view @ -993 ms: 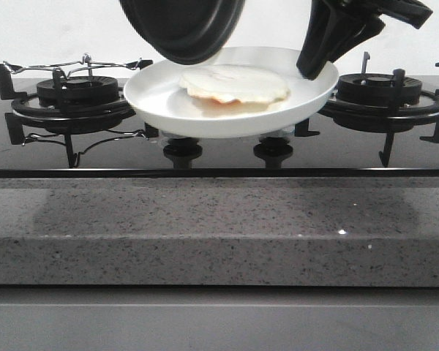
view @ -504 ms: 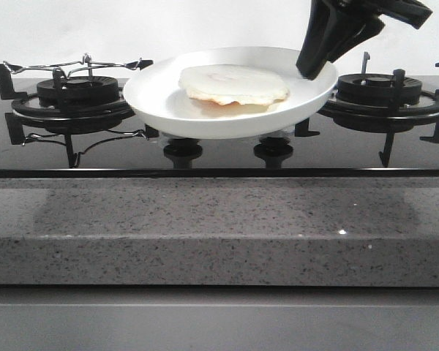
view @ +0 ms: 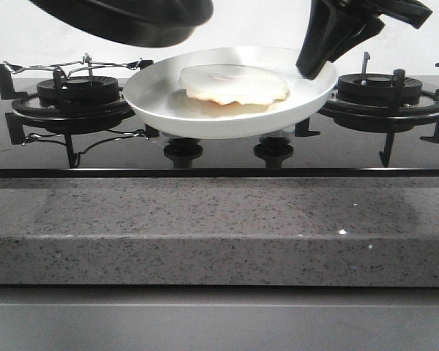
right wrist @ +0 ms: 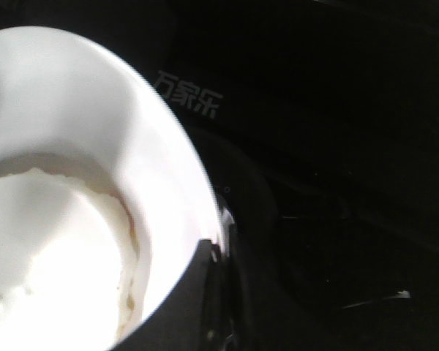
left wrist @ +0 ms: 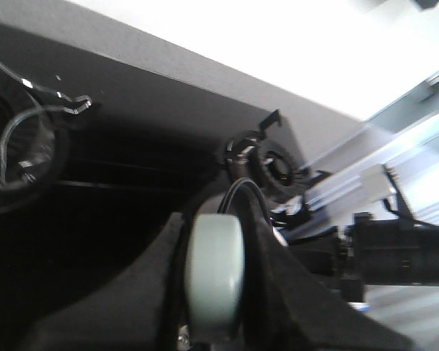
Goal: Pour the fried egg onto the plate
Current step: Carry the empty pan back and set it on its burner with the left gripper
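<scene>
The right gripper (view: 318, 66) shows in the front view as glossy black tapered fingers beneath a black angular housing. In the left wrist view, the left gripper (left wrist: 214, 292) has matte black, broad sloping fingers flanking the pale grey-green rounded end of the held pan's handle, with a thin hanging loop above it and a small bright screw near its base.
</scene>
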Controlling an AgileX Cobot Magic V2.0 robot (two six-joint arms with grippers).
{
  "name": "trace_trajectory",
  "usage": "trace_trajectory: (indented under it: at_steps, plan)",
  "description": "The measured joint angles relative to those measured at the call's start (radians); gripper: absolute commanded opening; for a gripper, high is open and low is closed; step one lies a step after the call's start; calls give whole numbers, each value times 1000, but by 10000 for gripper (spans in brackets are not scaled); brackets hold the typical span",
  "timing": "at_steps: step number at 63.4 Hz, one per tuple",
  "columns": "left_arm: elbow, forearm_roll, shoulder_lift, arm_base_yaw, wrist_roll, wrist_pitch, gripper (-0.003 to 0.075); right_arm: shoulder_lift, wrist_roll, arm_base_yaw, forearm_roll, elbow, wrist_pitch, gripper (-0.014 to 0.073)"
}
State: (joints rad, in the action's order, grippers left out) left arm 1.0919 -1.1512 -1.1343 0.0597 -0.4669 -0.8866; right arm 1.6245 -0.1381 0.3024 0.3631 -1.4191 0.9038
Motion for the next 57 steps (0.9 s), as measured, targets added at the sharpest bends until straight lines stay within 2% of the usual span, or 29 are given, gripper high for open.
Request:
trace_trajectory:
  at_steps: [8,18,39,57]
  plan:
    - [-132,-250,0,152,-144,-146,-20,0,0,0,0,0,0,-117]
    - [-253,-367,2,269,-217,-182,-20,0,0,0,0,0,0,-117]
    - [-397,-415,2,289,-277,-218,-20,0,0,0,0,0,0,-117]
    - [-408,-450,2,289,-284,-248,-20,0,0,0,0,0,0,-117]
